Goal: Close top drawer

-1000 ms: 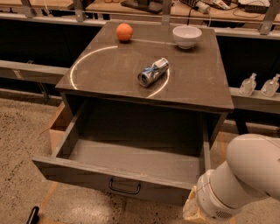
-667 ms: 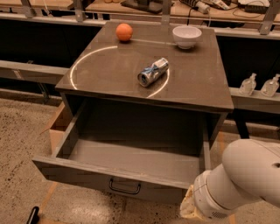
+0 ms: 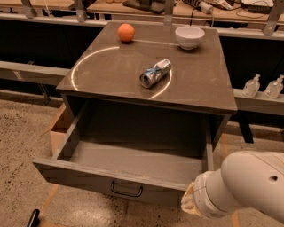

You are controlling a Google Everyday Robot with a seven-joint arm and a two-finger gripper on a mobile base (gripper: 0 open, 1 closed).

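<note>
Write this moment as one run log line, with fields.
task: close top drawer | top drawer: pulled out, empty | arm: low right, by drawer's front corner | hand: shut

This looks like a robotics lab or test workshop. Long workbenches [image 3: 111, 8] on metal struts run along the back, strewn with cables [image 3: 193, 13] and equipment. Two pump bottles [image 3: 251, 85] stand on a low ledge at the right. The speckled floor [image 3: 22, 146] is bare, with a cardboard box [image 3: 57, 129] beside the grey desk [image 3: 199, 84]. A white arc [image 3: 76, 67] is marked on the desk's top. The white arm's gripper [image 3: 190, 205] sits low at the right, by the open top drawer [image 3: 88, 179].
</note>
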